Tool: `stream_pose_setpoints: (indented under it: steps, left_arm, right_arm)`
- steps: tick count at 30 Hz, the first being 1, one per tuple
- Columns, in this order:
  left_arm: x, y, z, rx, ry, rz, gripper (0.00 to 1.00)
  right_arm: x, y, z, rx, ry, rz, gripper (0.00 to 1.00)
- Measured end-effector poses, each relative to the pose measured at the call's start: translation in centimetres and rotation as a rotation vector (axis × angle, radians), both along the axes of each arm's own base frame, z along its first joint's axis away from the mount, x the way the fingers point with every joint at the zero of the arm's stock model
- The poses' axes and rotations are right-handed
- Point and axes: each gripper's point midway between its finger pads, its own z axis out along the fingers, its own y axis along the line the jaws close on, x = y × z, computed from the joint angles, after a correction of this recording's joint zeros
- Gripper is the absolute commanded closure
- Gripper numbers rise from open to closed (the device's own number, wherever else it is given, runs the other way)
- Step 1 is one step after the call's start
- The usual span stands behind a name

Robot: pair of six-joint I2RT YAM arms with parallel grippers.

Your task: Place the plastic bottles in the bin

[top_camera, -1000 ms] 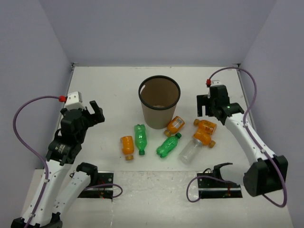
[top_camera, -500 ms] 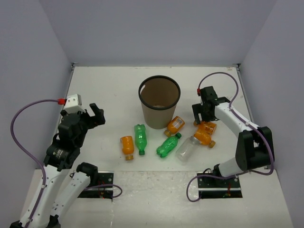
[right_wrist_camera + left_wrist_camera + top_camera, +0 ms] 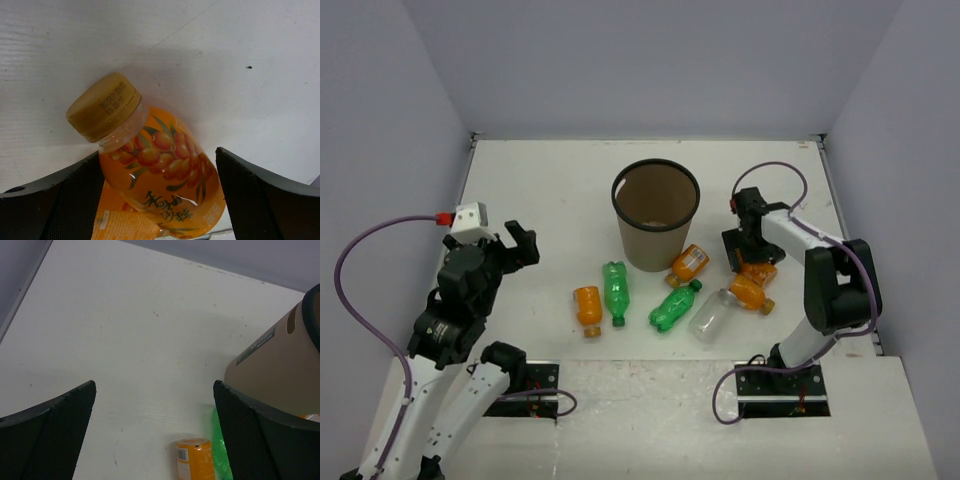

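The brown bin (image 3: 656, 238) stands upright at mid-table. In front of it lie orange bottles (image 3: 588, 306) (image 3: 688, 264) (image 3: 748, 291), two green bottles (image 3: 614, 291) (image 3: 674, 306) and a clear bottle (image 3: 712, 315). My right gripper (image 3: 745, 252) is open, low over another orange bottle (image 3: 761, 270) right of the bin. In the right wrist view that bottle (image 3: 160, 175) lies between the open fingers of my right gripper (image 3: 157, 155). My left gripper (image 3: 518, 242) is open and empty, raised at the left. Its wrist view shows the gripper (image 3: 154, 385), an orange bottle (image 3: 195, 462), a green bottle (image 3: 220, 447) and the bin (image 3: 272, 370).
Grey walls enclose the white table (image 3: 550, 190) on three sides. The arm bases and their cables (image 3: 760, 385) sit at the near edge. A second orange bottle's label (image 3: 127, 225) shows under the one between my right fingers.
My right gripper has come down onto the orange bottle right of the bin. My left arm has shifted slightly back and left. The clear bottle has shifted slightly left.
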Motion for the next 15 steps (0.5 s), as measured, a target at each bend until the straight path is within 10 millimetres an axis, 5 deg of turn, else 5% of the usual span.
stream_pose_setpoints:
  steps: [5,6,9,12,15]
  left_arm:
    - [-0.1,0.0,0.2,0.001,-0.009,0.001,0.0]
    - [-0.1,0.0,0.2,0.001,-0.008,0.001,0.0]
    - [-0.1,0.0,0.2,0.001,-0.009,0.001,0.0]
    - [-0.1,0.0,0.2,0.002,-0.009,0.0,0.0]
    - [-0.1,0.0,0.1,0.003,-0.007,0.001,0.0]
  right_arm:
    - [0.0,-0.8,-0.8,-0.017,0.025,-0.03,0.24]
    - [0.1,-1.1,-0.7,-0.026,0.021,-0.036,0.39]
    - [0.7,-1.7,-0.2,-0.053,-0.007,-0.068,0.58]
    - [1.4,-2.5,1.0,-0.09,-0.064,-0.097,0.72]
    - [2.1,-3.0,3.7,-0.1,-0.16,-0.118,0.76]
